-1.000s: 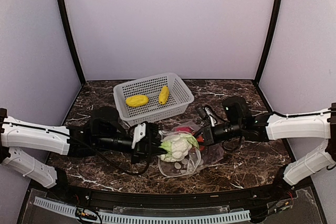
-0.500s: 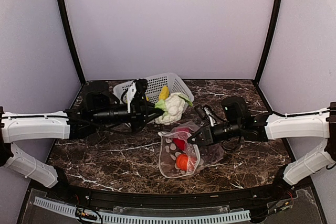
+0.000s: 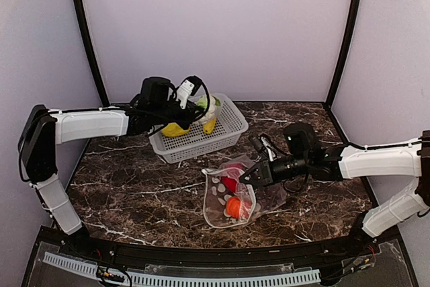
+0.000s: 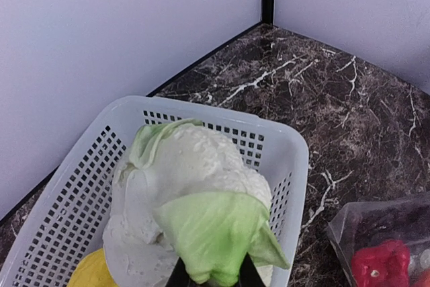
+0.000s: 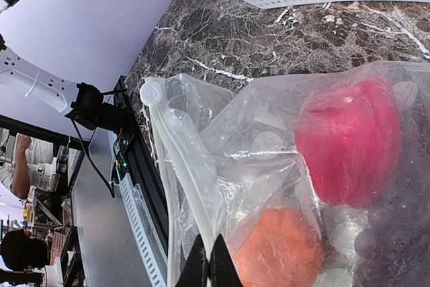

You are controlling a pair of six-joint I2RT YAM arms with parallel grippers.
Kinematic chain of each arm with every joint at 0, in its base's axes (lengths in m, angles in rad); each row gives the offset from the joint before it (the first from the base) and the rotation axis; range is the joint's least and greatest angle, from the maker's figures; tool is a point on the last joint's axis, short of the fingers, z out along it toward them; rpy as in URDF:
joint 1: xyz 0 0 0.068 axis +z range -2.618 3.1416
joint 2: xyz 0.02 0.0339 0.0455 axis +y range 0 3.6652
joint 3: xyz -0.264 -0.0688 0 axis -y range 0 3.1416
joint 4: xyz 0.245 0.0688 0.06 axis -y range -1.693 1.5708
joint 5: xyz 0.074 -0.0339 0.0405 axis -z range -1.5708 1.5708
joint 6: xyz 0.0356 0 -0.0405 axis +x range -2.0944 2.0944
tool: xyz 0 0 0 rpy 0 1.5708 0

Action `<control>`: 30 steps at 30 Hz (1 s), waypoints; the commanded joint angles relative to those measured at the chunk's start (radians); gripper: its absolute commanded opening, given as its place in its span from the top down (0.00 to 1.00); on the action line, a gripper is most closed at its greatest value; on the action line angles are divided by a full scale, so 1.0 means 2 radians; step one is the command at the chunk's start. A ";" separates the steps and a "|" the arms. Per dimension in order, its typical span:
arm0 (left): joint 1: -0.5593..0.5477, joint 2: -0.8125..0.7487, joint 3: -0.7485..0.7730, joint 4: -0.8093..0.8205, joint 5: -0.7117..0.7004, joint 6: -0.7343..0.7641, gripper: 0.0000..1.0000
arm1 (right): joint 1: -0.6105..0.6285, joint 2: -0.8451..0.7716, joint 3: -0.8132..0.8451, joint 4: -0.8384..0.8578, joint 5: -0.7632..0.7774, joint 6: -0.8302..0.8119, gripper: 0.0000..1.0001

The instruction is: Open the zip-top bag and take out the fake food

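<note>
The zip-top bag (image 3: 232, 196) rests on the bench (image 3: 134, 193) with its mouth held up and open, just on the near side of the white basket (image 3: 195, 146) and a little toward the right arm's side of it. The right claw (image 5: 213, 260) is pressed together on the clear film right by the zip strip, so it holds that edge up. Through the plastic we see a red piece (image 3: 230, 183) on the side closer to the basket and an orange piece (image 3: 233, 208) on the side away from it. The left claw (image 4: 212, 277) hangs above the basket, pinching the pale green-white leafy piece (image 4: 188, 193) by its leaves, with the bulk of it over the basket's inside and well within the rim. Two yellow pieces (image 3: 176, 130) already lie in the basket beneath it. We judge that the coming move is a plain release straight down, since the leafy piece has the basket floor under it. After that, the bag lies away from the left claw, off the basket's near side. Its zip strip seems to run roughly from the basket toward the near edge, though we cannot tell this exactly. The right claw is at the bag but busy holding it, so the reach for the red piece falls to the left arm.
</note>
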 commanded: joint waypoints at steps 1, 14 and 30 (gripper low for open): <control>-0.001 0.065 0.062 -0.044 0.025 0.038 0.97 | -0.002 0.005 0.006 0.022 -0.004 -0.001 1.00; -0.002 0.191 0.165 -0.074 0.029 0.077 0.82 | -0.002 0.006 0.014 0.021 -0.004 0.001 1.00; -0.009 0.043 0.072 -0.036 0.051 0.060 0.29 | -0.002 0.029 0.034 0.029 -0.016 0.002 1.00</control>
